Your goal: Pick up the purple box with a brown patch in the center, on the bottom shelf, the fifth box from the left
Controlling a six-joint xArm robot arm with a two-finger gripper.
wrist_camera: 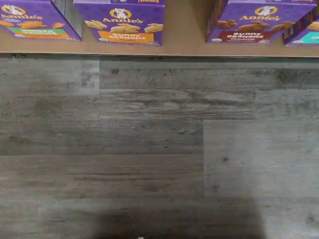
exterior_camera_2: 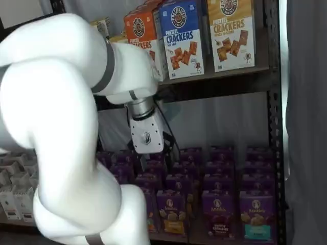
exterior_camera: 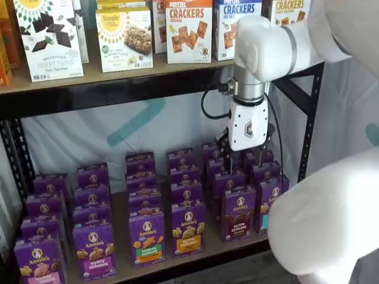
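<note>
The purple box (exterior_camera: 238,213) with brown bunny crackers and a brown band stands upright at the front of the bottom shelf (exterior_camera: 207,248), right of a purple carton with a yellow-orange band (exterior_camera: 188,228). It shows in both shelf views (exterior_camera_2: 217,212) and in the wrist view (wrist_camera: 244,22). My gripper (exterior_camera: 244,163) hangs above and in front of the box, over the floor. Its two black fingers show a gap between them and hold nothing. In a shelf view only its white body (exterior_camera_2: 146,137) is plain.
More purple cartons fill the bottom shelf, with a teal-band one (exterior_camera: 269,201) right of the target and a green-band one (exterior_camera: 147,236) further left. The higher board (exterior_camera: 118,77) holds cracker boxes. A black rack post (exterior_camera: 308,118) stands at the right. Grey plank floor (wrist_camera: 149,149) lies in front.
</note>
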